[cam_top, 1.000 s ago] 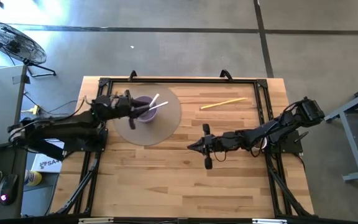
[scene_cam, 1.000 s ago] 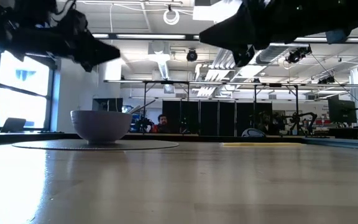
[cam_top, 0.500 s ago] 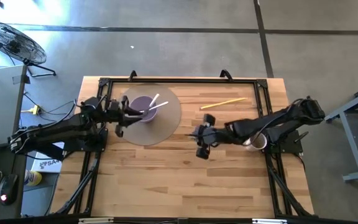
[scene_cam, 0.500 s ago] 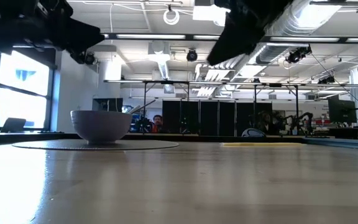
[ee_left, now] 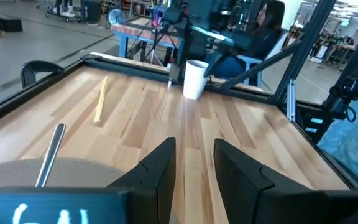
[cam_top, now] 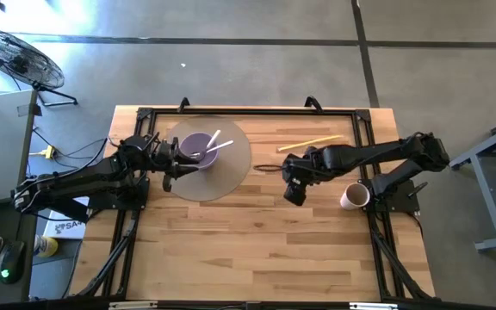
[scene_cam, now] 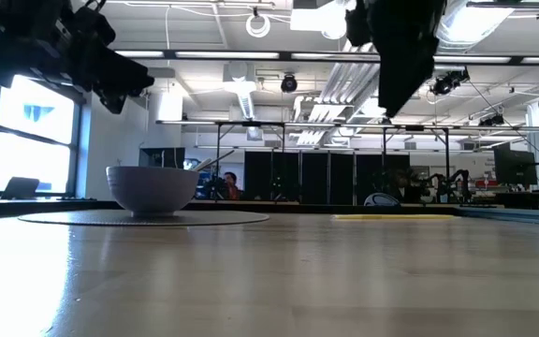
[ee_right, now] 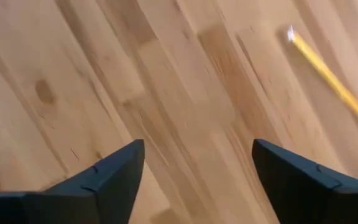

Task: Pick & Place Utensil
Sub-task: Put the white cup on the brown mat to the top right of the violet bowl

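Right gripper [ee_right: 194,186] jaws wide, empty, poised for yellow utensil [ee_right: 334,81] just ahead. Left gripper [ee_left: 194,174] jaws part-open, empty, beside bowl [cam_top: 198,151].

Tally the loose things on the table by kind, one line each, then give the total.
Bowl: 1, purple, on the mat
Round mat: 1, grey
Pale utensils resting in the bowl: 2
Yellow utensil lying on the bare wood: 1
White cup: 1
Total: 6
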Robot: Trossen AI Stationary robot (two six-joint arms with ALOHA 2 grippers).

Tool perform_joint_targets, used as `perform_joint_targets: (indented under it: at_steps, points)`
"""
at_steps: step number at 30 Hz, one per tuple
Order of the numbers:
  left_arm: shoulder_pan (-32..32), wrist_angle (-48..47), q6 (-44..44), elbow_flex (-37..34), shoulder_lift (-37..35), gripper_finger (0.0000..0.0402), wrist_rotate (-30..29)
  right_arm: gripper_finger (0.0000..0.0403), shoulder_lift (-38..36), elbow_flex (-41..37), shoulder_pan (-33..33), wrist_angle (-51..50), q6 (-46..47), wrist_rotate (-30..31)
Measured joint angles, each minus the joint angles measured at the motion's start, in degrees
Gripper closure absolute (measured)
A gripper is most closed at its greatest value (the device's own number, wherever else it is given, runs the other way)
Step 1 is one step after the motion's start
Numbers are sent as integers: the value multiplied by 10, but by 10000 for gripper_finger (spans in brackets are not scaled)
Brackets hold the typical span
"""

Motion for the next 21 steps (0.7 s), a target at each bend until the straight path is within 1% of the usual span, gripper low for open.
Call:
perform_joint_targets:
  at_steps: [4,7,11,14,17,19,21]
  points:
    - [0,15,-9,0,0,296,0,85,9,0,-31,-57,20,-37]
    - [0,17,-9,0,0,296,0,75,36,0,-51,-92,22,-46]
    - [0,17,-9,0,0,296,-2,68,88,0,-81,-143,9,-72]
    - [0,11,-9,0,0,296,-2,67,136,0,-106,-215,-1,-100]
    - [0,-2,-9,0,0,296,14,67,183,0,-121,-294,-8,-133]
    - [0,-6,-9,0,0,296,23,67,212,-1,-125,-304,-23,-145]
    - [0,-5,-9,0,0,296,32,62,227,-1,-127,-290,-35,-174]
